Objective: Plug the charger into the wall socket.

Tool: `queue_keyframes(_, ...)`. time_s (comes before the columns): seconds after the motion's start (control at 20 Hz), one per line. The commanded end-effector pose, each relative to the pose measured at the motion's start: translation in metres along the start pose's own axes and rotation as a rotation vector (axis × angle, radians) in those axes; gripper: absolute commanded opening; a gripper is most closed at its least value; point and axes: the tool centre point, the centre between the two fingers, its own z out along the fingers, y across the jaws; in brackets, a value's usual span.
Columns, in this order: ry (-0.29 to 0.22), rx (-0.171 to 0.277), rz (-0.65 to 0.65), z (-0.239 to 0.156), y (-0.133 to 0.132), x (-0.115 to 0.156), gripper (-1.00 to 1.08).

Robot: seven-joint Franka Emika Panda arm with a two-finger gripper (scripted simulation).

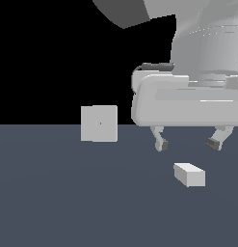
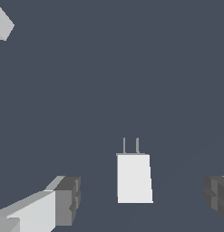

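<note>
The charger [image 1: 189,174] is a small off-white brick lying flat on the dark floor at the exterior view's right. The wrist view shows the charger [image 2: 133,178] with two thin prongs sticking out of one end. My gripper [image 1: 187,144] hangs open just above it, its fingers spread wide and nothing between them; in the wrist view the gripper [image 2: 143,201] straddles the brick without touching it. The wall socket [image 1: 99,123] is an upright off-white square with a tiny dark dot at its centre, standing to the exterior view's left of the charger. A corner of the wall socket [image 2: 3,23] shows in the wrist view.
A dark blue-grey floor [image 1: 67,193] spreads under everything, with black background behind it. The robot's bulky white hand and arm [image 1: 197,72] fill the upper part of the exterior view's right.
</note>
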Motion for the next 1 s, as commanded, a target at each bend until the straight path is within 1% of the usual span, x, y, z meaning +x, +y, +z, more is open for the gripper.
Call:
queue_keyframes(0.0,0.002,0.000,-0.002,0.001,0.001,0.000,1.00)
queue_keyframes(0.3,0.001,0.000,0.000,0.007,0.000,-0.002,1.00)
queue_keyframes(0.7,0.002,0.001,-0.001,0.038,0.000,-0.011,1.00)
queue_keyframes(0.95,0.002,0.001,-0.002,0.049,0.000,-0.013,1.00)
